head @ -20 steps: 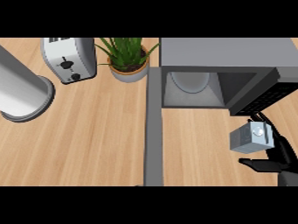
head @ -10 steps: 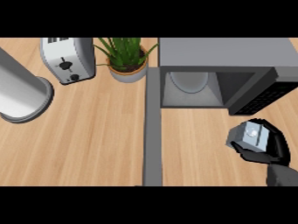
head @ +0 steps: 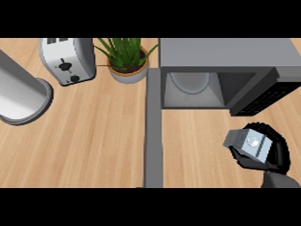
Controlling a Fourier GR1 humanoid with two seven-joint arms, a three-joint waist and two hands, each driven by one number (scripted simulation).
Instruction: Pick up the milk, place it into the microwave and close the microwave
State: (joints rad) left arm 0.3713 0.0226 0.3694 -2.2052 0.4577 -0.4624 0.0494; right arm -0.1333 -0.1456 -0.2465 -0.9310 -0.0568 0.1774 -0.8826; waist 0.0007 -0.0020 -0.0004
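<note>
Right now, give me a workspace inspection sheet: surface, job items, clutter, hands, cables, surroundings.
Surface: wooden counter.
Job's things: milk carton in the right hand, in front of the microwave; microwave door open, a plate inside.
Clutter: toaster, potted plant, large grey cylinder at left.
Hands: right hand curled round the milk carton; left hand just in view at the left edge.
Cables: nothing seen.
Surroundings: nothing seen beyond the counter.

The right hand (head: pixel 263 152), open beside the milk (head: pixel 249 143) a second ago, now grips it, shifted slightly left.
</note>
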